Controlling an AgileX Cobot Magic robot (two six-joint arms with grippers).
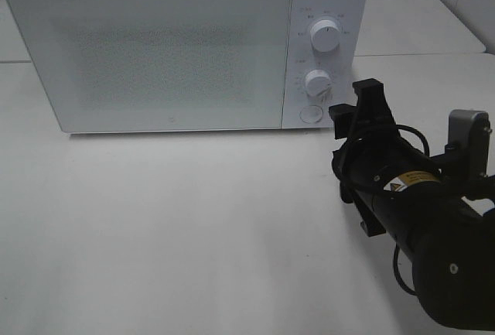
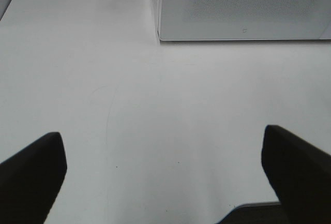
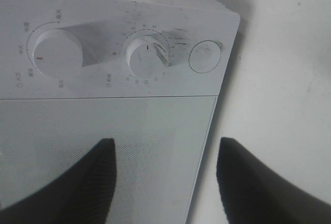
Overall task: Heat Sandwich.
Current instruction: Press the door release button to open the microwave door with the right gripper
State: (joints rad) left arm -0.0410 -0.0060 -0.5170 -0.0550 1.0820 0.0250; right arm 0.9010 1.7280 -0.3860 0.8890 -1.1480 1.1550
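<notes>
Sandwich not in view; likely inside the shut microwave (image 1: 155,49), cannot confirm. Right pincer (image 1: 352,103) is spread, empty, just beside the control panel, near the timer knob (image 1: 318,82) and round door button (image 1: 310,114). Left pincer (image 2: 165,146) is spread over bare tabletop (image 1: 193,219). Step looks like setting the heat: next, close squarely on the timer knob and twist.
</notes>
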